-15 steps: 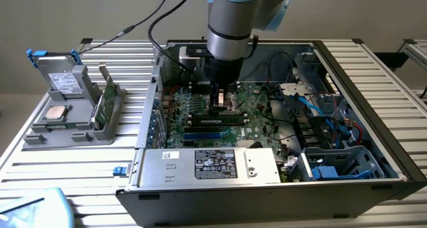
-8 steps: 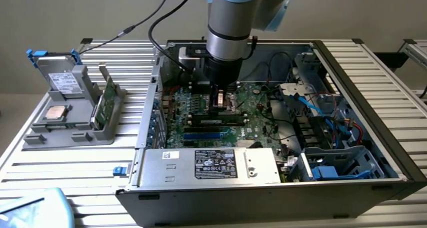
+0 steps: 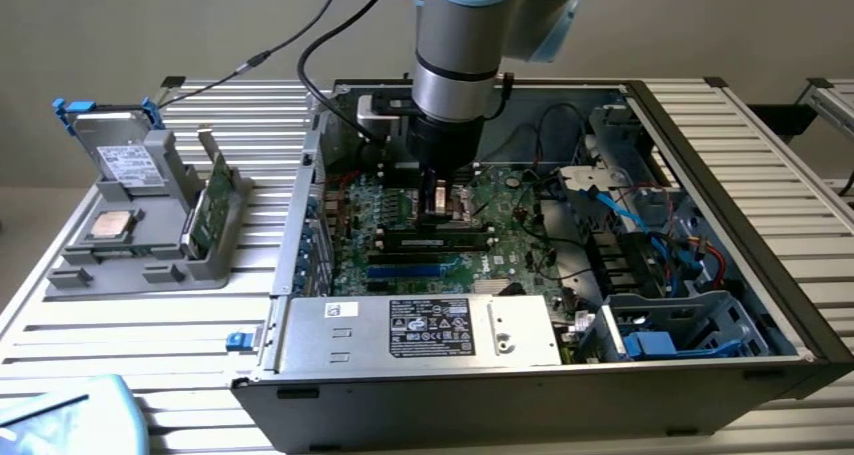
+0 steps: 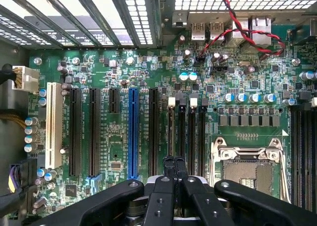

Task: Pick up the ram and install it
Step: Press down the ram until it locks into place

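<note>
Ram (image 3: 430, 241) sits in a slot, right under my tool (image 3: 442, 207).

My tool (image 4: 174, 169) has its fingers pressed together, and the tips sit on the top edge of the ram, about the middle of its length. I judge I am pushing it down into the green board (image 4: 124, 151). The stick's long side runs from the exterior view's left to its right. The open computer case (image 3: 747, 225) stands on a ribbed metal table (image 3: 160, 325). A gray tray (image 3: 134, 245) of spare parts sits near it.

Gripper (image 3: 441, 207) shut, down on ram (image 3: 430, 242) in mobo (image 3: 514, 220) slot, PC case (image 3: 694, 275) open
</note>
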Action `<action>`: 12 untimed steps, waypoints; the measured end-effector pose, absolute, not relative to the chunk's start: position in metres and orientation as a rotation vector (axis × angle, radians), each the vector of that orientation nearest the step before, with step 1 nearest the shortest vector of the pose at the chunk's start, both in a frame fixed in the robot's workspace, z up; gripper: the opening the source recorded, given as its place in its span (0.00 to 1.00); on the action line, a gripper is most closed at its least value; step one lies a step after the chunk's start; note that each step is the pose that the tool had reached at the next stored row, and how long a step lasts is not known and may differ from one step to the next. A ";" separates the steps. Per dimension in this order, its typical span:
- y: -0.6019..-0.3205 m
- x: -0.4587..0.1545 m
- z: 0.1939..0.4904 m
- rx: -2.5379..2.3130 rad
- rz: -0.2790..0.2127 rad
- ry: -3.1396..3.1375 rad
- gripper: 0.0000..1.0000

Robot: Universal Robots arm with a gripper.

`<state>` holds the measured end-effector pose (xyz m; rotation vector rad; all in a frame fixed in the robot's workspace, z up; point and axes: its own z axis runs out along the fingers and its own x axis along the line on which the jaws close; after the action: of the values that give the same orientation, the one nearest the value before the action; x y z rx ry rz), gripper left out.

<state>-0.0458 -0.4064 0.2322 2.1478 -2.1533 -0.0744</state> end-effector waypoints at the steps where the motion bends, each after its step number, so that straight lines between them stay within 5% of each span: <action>1: -0.406 -0.046 0.232 2.147 -0.073 -2.153 0.11; 12: -0.405 -0.046 0.228 2.140 -0.058 -2.147 0.11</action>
<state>-0.0459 -0.4052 0.2280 2.1396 -2.1467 -0.0581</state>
